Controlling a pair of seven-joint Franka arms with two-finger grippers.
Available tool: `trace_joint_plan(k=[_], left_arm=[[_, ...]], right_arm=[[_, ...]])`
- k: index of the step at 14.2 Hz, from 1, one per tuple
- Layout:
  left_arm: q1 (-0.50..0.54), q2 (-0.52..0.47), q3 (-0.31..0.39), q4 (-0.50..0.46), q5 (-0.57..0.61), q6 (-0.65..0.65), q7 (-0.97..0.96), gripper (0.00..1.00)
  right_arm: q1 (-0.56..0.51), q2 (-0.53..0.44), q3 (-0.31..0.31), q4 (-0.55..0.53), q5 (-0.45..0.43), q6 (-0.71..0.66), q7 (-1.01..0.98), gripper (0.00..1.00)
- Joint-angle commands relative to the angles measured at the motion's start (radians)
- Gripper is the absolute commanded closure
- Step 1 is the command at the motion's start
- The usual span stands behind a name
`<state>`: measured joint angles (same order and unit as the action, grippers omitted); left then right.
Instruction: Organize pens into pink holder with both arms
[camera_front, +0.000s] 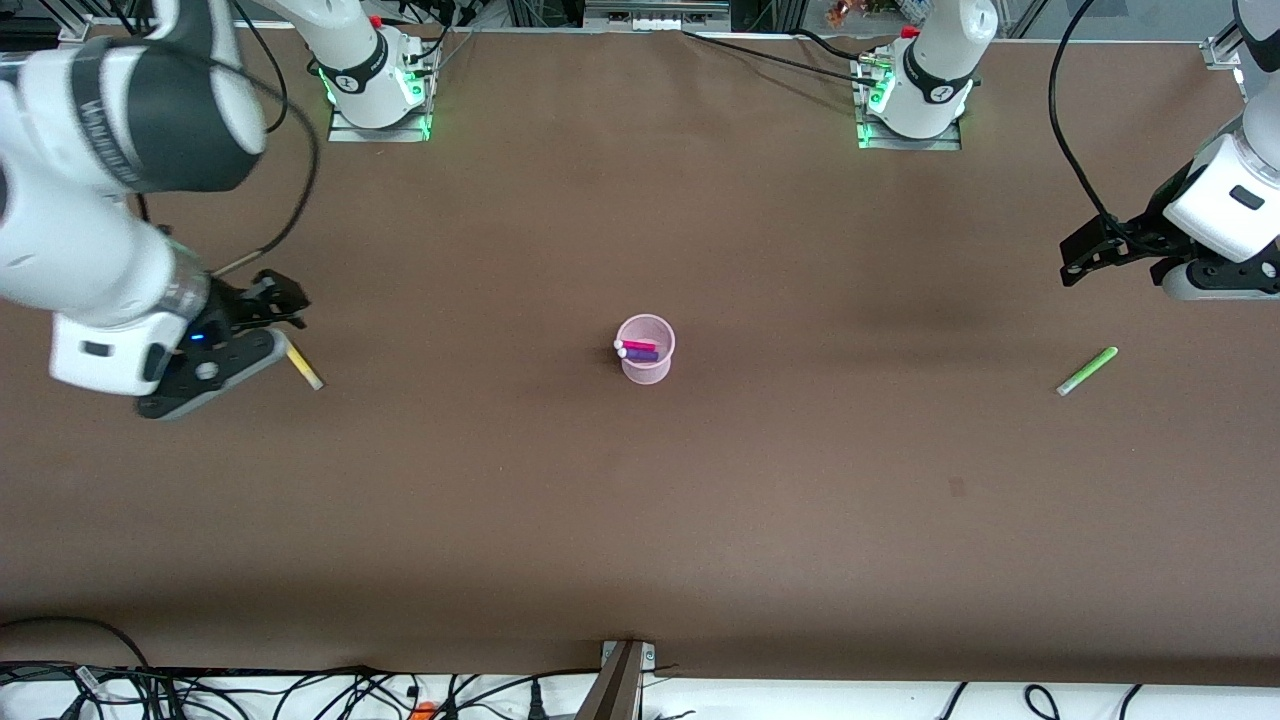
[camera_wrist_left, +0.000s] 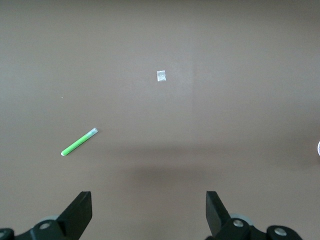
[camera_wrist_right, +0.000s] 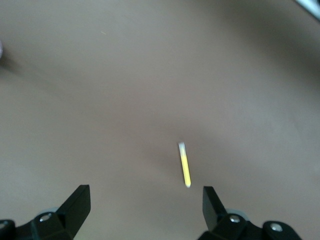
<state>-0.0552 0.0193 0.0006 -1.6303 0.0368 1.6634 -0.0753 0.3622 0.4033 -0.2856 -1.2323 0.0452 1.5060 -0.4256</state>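
Pens split three ways: magenta pen (camera_front: 638, 345) and purple pen (camera_front: 642, 354) lie inside the pink holder (camera_front: 646, 350) mid-table. The yellow pen (camera_front: 305, 369) lies partly hidden under the right gripper (camera_front: 280, 300), jaws spread, empty. The light green pen (camera_front: 1087, 371) lies flat near the left gripper (camera_front: 1085, 255), also open, hovering.

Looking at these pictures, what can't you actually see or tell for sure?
- Yellow pen: front view, one end hidden under the right claw.
- Two pens in the cup: lower parts veiled by its wall.
- Cup: left wrist view, only a sliver at the edge.
- Left claw: front view, fingers too small.
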Motion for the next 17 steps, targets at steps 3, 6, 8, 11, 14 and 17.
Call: trace_joint_plan(k=[3,6,8,11,14,17], left_arm=[[-0.005,0.011,-0.001,0.033,0.011,-0.021,0.002,0.0],[-0.005,0.011,-0.001,0.033,0.012,-0.021,0.002,0.0],[-0.005,0.011,0.001,0.033,0.012,-0.021,0.002,0.0],[-0.005,0.011,-0.001,0.033,0.012,-0.021,0.002,0.0],[-0.005,0.011,0.001,0.033,0.012,-0.021,0.003,0.0],[-0.003,0.011,0.001,0.033,0.012,-0.022,0.003,0.0]], right_arm=[[0.011,-0.151,-0.072,-0.243,0.028,0.064,0.197,0.01],[0.011,-0.277,-0.078,-0.432,0.028,0.167,0.298,0.01],[0.011,-0.296,-0.075,-0.444,0.022,0.155,0.402,0.01],[0.012,-0.314,-0.073,-0.441,0.016,0.155,0.404,0.01],[0.012,-0.325,-0.073,-0.441,0.013,0.152,0.404,0.01],[0.011,-0.327,-0.069,-0.441,0.008,0.149,0.409,0.01]])
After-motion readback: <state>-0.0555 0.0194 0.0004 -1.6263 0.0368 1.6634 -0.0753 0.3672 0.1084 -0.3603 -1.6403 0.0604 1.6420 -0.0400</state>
